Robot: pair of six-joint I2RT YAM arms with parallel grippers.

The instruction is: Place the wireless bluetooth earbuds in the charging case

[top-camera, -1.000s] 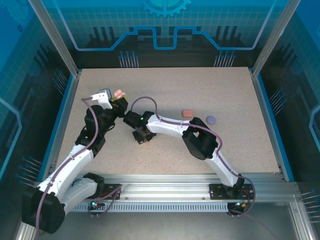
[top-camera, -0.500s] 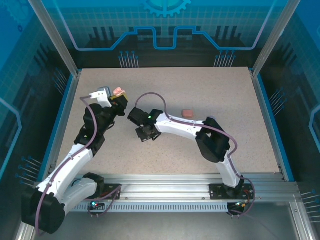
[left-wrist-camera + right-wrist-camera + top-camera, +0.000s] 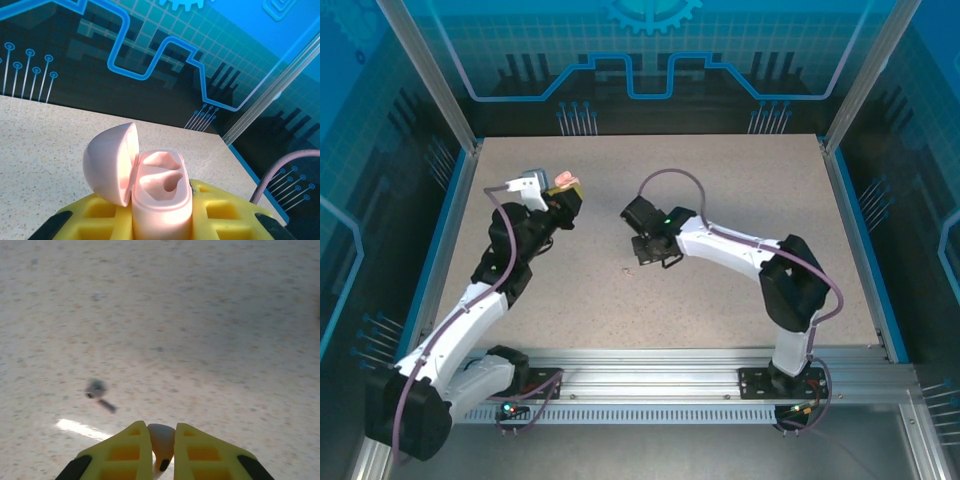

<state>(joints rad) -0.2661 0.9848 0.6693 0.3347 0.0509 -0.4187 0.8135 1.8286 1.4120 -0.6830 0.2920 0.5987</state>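
Rightward, away from the left arm, has swung the right claw, pinching a pale pinkish-beige stemmed earbud. Up-left of it, the left claw clamps the open pale-pink plastic charging case, wells facing upward.

No legible writing in these views.
We can read no words, numbers or brand marks; the blue back wall carries just a gear emblem and angular circuit-line graphics, purely decorative.
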